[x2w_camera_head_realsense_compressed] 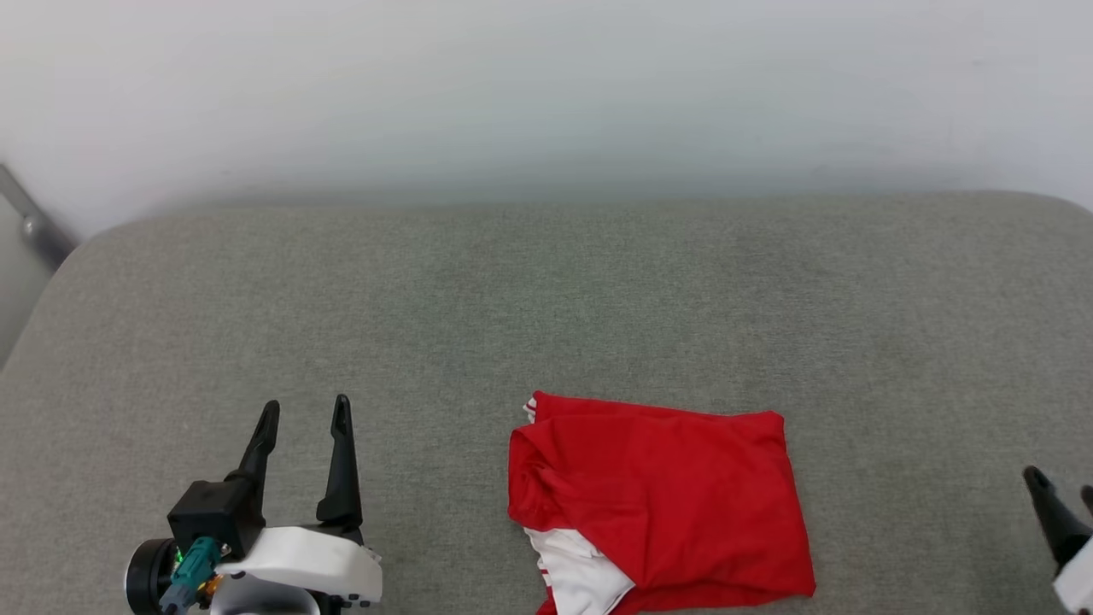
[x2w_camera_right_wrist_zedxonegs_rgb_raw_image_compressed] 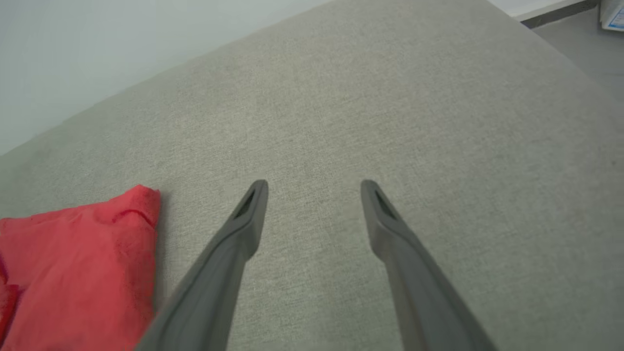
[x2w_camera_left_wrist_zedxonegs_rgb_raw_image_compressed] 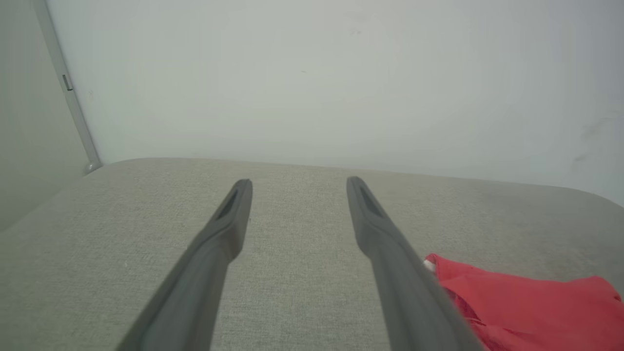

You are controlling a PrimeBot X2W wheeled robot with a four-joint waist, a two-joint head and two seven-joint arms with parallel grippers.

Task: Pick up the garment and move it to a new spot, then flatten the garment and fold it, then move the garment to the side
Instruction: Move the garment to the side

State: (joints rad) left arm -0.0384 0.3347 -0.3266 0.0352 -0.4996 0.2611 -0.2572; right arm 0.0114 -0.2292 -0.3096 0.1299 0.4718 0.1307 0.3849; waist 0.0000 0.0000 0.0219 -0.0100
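1. Roughly folded into a red rectangle, the garment [x2w_camera_head_realsense_compressed: 657,495] lies on the grey cushioned surface [x2w_camera_head_realsense_compressed: 546,290], near its front edge and right of the middle in the head view.
2. A white sleeve [x2w_camera_head_realsense_compressed: 581,572] pokes out from under the garment's lower left corner, and a sliver of striped trim [x2w_camera_head_realsense_compressed: 531,408] shows at its upper left corner.
3. The left gripper [x2w_camera_head_realsense_compressed: 306,403] hovers over bare fabric well to the garment's left, its jaws spread wide and holding nothing; in the left wrist view [x2w_camera_left_wrist_zedxonegs_rgb_raw_image_compressed: 299,182] the garment [x2w_camera_left_wrist_zedxonegs_rgb_raw_image_compressed: 531,302] sits just past the right finger.
4. The right gripper [x2w_camera_head_realsense_compressed: 1061,480] stands at the far right edge, apart from the garment, jaws likewise released and empty; its own wrist view [x2w_camera_right_wrist_zedxonegs_rgb_raw_image_compressed: 315,183] shows the garment [x2w_camera_right_wrist_zedxonegs_rgb_raw_image_compressed: 78,263] at lower left, beside the fingers but not touching them.
5. A pale wall [x2w_camera_head_realsense_compressed: 546,85] runs behind the surface.
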